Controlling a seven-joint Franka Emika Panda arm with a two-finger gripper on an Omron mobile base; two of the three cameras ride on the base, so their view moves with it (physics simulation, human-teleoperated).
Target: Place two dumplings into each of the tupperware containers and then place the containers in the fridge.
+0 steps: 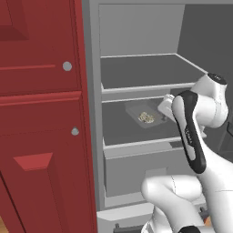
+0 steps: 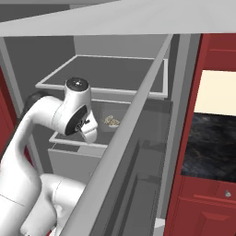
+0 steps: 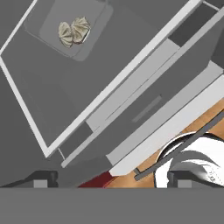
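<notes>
In the open fridge, one tub with two dumplings sits on a shelf. My hand is open and empty. I can't see the other tub.

The left base view looks forward from behind the arm's left into the open fridge, close to its shelves, with a red cabinet to the fridge's left. The right base view faces the same shelves from the arm's right, looking past the fridge door's edge. The hand view looks steeply down onto the shelf carrying a tupperware container with two dumplings, a spot all three views share.
</notes>
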